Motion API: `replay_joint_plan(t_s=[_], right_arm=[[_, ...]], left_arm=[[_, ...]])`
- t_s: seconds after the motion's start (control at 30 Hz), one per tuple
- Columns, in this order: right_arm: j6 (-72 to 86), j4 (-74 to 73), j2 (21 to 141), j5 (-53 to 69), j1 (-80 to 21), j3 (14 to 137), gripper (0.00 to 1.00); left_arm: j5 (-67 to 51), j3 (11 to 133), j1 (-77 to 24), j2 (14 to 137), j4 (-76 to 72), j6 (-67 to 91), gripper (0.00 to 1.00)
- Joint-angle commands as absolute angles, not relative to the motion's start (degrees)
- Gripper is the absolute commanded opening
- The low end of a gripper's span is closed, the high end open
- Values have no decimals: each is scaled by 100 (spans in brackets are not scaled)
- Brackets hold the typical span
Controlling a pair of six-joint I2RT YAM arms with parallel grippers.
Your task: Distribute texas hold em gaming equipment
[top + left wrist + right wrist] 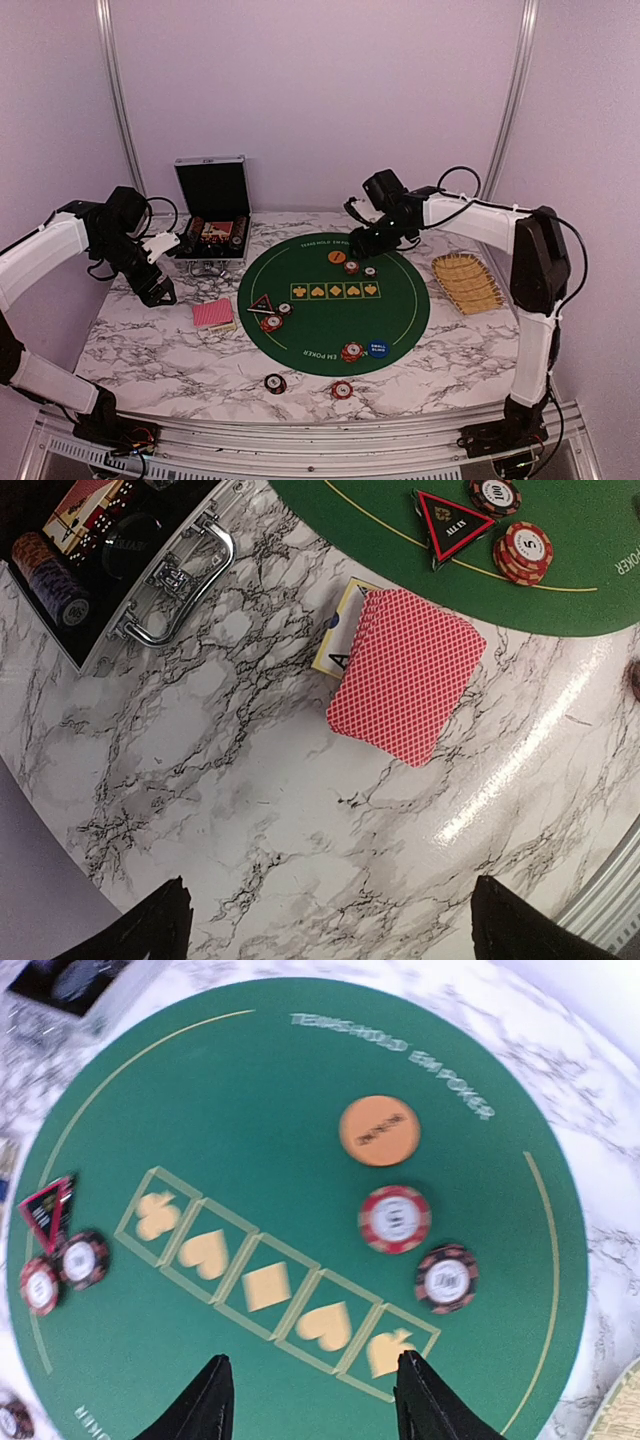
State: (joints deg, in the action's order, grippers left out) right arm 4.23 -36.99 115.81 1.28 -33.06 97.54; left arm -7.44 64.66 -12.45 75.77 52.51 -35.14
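Hovering above the far part of the green mat (333, 305), the right end effector (315, 1400) has its fingers partly spread with nothing between them. Just beyond it on the mat lie an orange disc (380, 1131), a red chip (394, 1219) and a black chip (446, 1279), close together. That looks like one player's share, laid near the mat's rim as at a seat. Two more sets fit that reading: a triangular marker (262, 303) with chips at the mat's left rim, and a blue disc (378, 349) with chips at its near rim. Two further chips (275, 383) lie off the mat, on the worktop (150, 350) at its near side, likely waiting for a place.

The card deck (405, 675) lies face down just left of the mat, a face-up card peeking out beneath it. The left end effector (330, 930) hangs over bare worktop beside the deck, spread fully wide and empty, probably poised for the cards. The open case (212, 210) stands to the mat's far left.
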Motion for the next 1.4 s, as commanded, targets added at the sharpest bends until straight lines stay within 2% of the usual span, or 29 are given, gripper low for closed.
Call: replay_joint_plan(t_s=[0.0, 0.17, 0.3, 0.53, 1.37], right_arm=[[344, -3758, 10957, 110, -4385, 9192, 56], [212, -3900, 10824, 439, -5635, 8890, 68], [113, -3996, 11078, 718, -6280, 8937, 73], [-183, -4031, 11760, 1160, -6798, 9328, 76], [-510, -4307, 12806, 892, -7076, 10150, 64]], left_arm=[[-781, 6592, -1257, 7569, 5238, -3547, 99], [-812, 6609, -1257, 7561, 5238, -3549, 99], [-816, 6596, -1257, 7539, 5238, -3541, 99], [-793, 6591, -1257, 7480, 5268, -3516, 99], [-731, 6730, -1257, 7514, 5387, -3551, 99]])
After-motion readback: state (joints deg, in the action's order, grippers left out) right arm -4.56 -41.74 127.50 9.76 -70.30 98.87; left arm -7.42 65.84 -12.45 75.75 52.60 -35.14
